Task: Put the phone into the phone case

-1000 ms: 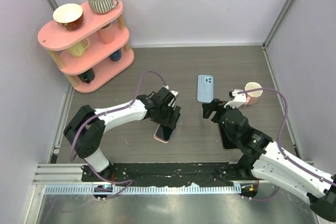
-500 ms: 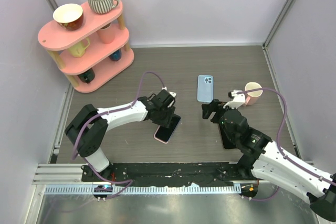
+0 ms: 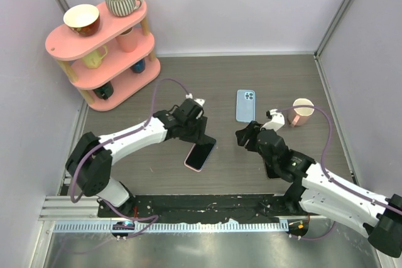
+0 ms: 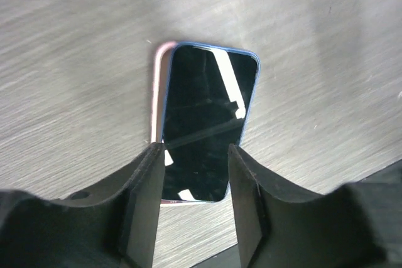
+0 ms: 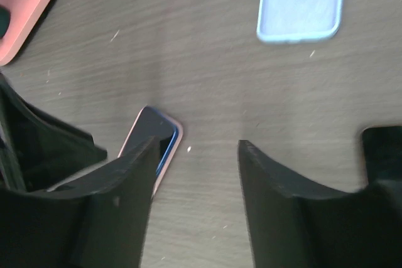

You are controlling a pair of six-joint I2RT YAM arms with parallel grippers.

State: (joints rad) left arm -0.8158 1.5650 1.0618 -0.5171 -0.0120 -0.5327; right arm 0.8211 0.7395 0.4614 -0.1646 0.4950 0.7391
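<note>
A phone (image 3: pixel 201 153) with a black screen and blue rim lies face up on a pink phone case (image 3: pixel 190 164), slightly askew. In the left wrist view the phone (image 4: pixel 204 123) fills the middle and a strip of the pink case (image 4: pixel 155 92) shows along its left side. My left gripper (image 3: pixel 198 135) hovers over the phone's far end, open and holding nothing; through its camera the left gripper (image 4: pixel 195 155) frames the phone's near end. My right gripper (image 3: pixel 243 137) stands open and empty to the right of the phone. From its camera the right gripper (image 5: pixel 198 149) has the phone (image 5: pixel 154 135) beside its left finger.
A light blue phone-shaped case (image 3: pixel 245 105) lies flat behind the right gripper. A pink cup (image 3: pixel 302 112) stands at the right. A dark flat item (image 3: pixel 271 169) lies partly under the right arm. A pink three-tier shelf (image 3: pixel 59 43) with mugs fills the back left corner.
My left gripper has risen a little, still hovering over the far end of the phone on the pink case. My right gripper has shifted a little left and its jaws narrowed slightly.
</note>
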